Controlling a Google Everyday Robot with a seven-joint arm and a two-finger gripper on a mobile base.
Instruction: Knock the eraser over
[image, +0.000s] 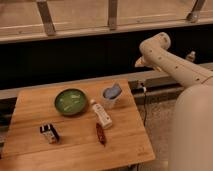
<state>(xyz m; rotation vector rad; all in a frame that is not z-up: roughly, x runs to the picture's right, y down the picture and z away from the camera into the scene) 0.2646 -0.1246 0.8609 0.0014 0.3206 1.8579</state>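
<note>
the eraser (49, 133) appears to stand upright near the front left of the wooden table (30, 107), apart from the green bowl (71, 101), so a sideways nudge should tip it. my arm (167, 60) is folded off to the right; the gripper mostly hides behind it, jaws wide, holding nothing.

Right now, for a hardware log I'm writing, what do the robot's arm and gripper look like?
The arm is off-white: smooth, rounded tubular segments ending in a domed joint cap. Small dark dots run in a row along its casing. A small tan piece sits under the cap. The gripper itself is mostly hidden.
</note>
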